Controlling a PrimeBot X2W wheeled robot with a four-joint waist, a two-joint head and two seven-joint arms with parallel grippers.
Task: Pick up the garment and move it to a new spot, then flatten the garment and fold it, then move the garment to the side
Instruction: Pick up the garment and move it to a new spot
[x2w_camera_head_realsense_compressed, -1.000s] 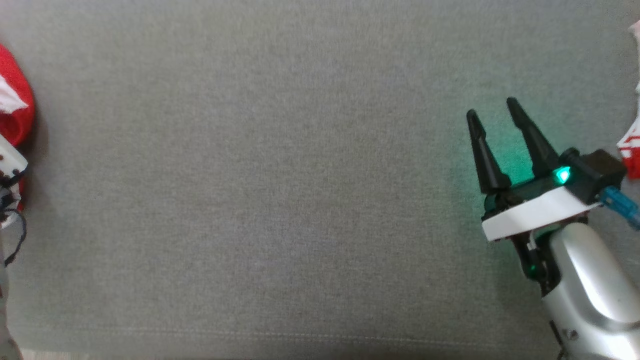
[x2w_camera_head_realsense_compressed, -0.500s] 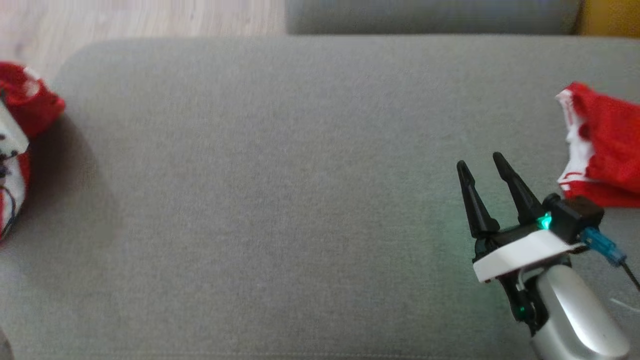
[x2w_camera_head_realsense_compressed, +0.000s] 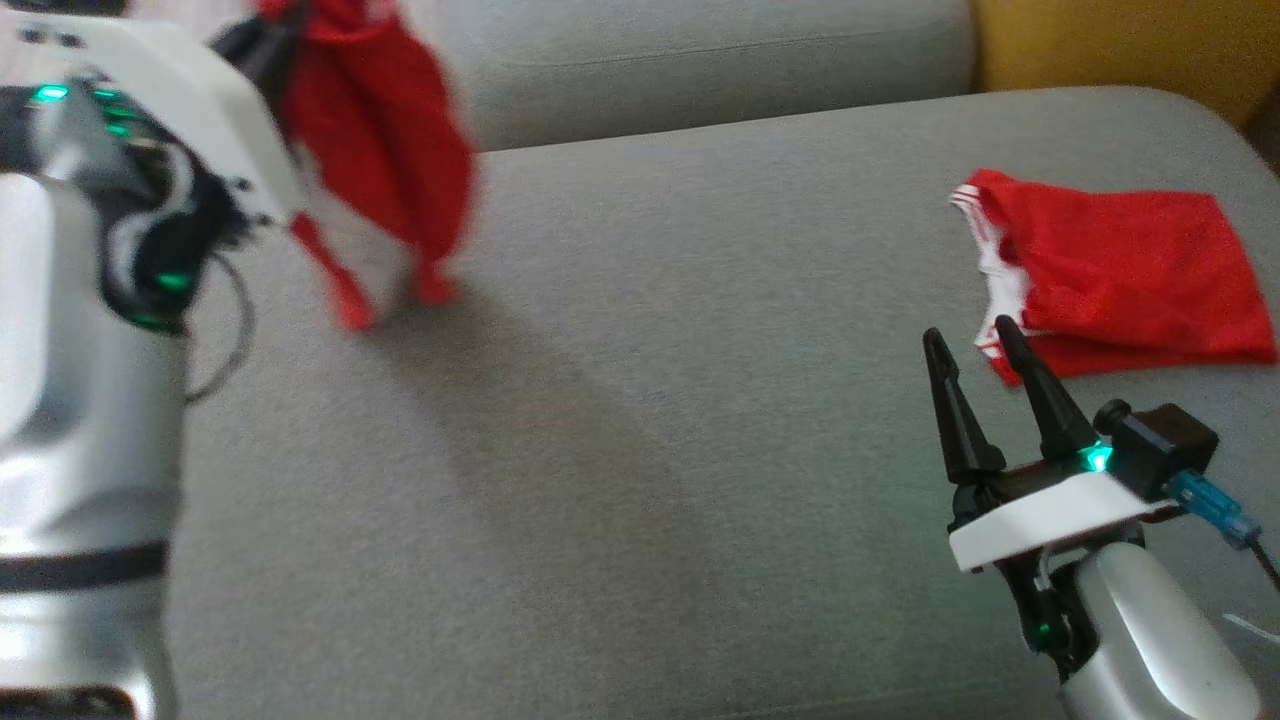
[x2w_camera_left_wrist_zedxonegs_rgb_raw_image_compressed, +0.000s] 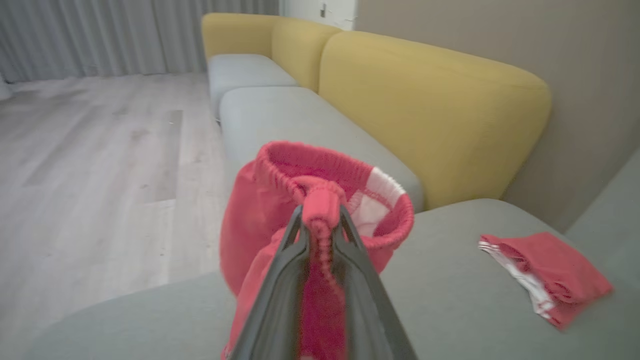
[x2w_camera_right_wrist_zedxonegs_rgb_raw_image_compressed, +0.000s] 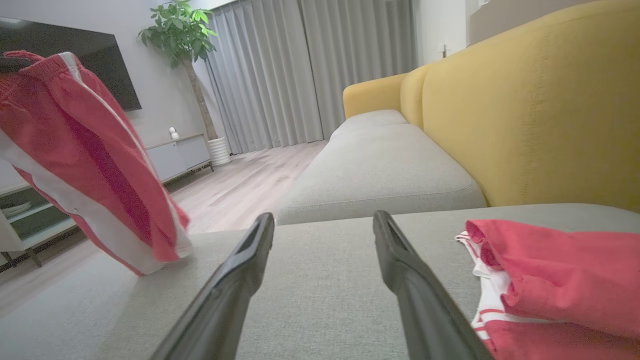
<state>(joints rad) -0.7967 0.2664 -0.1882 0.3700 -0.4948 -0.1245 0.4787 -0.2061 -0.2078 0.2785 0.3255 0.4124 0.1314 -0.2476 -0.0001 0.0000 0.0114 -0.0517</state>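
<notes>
While scanning over the left end of the grey fabric sofa seat (x2w_camera_head_realsense_compressed: 650, 450), noted the red soft-knit shorts with a white side stripe (x2w_camera_head_realsense_compressed: 390, 150) hanging in the air, off the cushion, legs drooping toward it. Held by the left tool (x2w_camera_left_wrist_zedxonegs_rgb_raw_image_compressed: 320, 220), nipped narrow on a bunched fold of the ribbed elastic waistband (x2w_camera_left_wrist_zedxonegs_rgb_raw_image_compressed: 320, 200); rest of the waistband gaping in a loop beyond the tips. Blurred in the head view, so probably swinging. Right tool (x2w_camera_head_realsense_compressed: 968, 330) spread wide, holding nothing, low over the seat just beside a second red garment with white trim (x2w_camera_head_realsense_compressed: 1130, 270) lying folded flat at the right end, near the yellow padded backrest (x2w_camera_left_wrist_zedxonegs_rgb_raw_image_compressed: 425, 110). Whether touching that garment, cannot tell.

Handling, as judged: light, limp, no stiffness; drapes and sways with any arm motion, collapses into a heap if let go. Not fragile, not slippery; knit likely to catch on the seat fabric and drag rather than slide. Waistband the firmest part and the best hold: thick, ridged, unlikely to slip from a narrow pinch. For flattening, better a second hold at the far side of the waistband loop, or on a leg hem, to spread the cloth between two points. Single-point hold good for carrying only. Step in hand, by appearance: carry to a new spot on the open middle of the seat.
</notes>
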